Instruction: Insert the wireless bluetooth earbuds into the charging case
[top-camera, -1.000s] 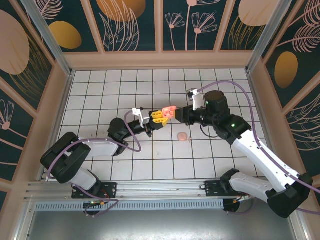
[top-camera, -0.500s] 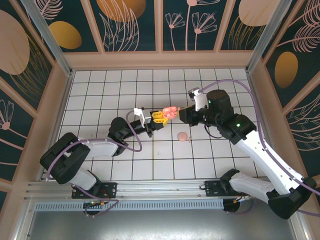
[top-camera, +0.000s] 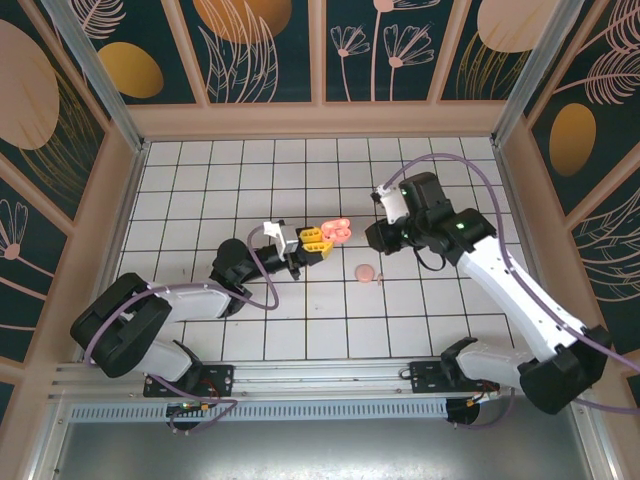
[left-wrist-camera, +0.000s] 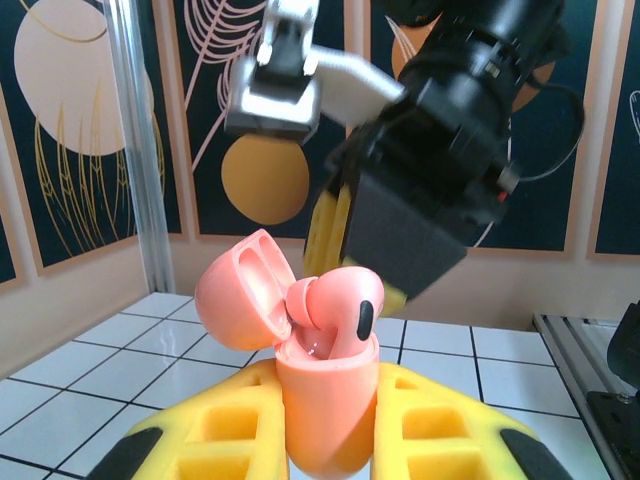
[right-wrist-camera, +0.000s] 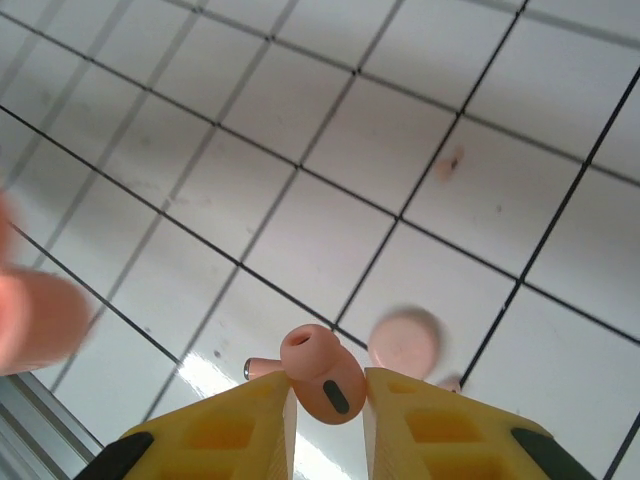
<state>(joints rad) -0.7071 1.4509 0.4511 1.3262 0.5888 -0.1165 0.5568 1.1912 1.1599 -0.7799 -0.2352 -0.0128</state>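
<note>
Your right gripper (right-wrist-camera: 326, 405) has backed away from the open case (left-wrist-camera: 322, 415) your left gripper (top-camera: 316, 238) pinches, still pinching one earbud (right-wrist-camera: 322, 378), so that one remains to insert.

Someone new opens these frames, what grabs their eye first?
The open pink charging case pinched in the left claw at the centre of the workspace, lid flipped back with one earbud sitting in it. Next, the right claw gripping a second earbud, just right of the case. A pale pink disc lies on the white tiles nearby.
</note>
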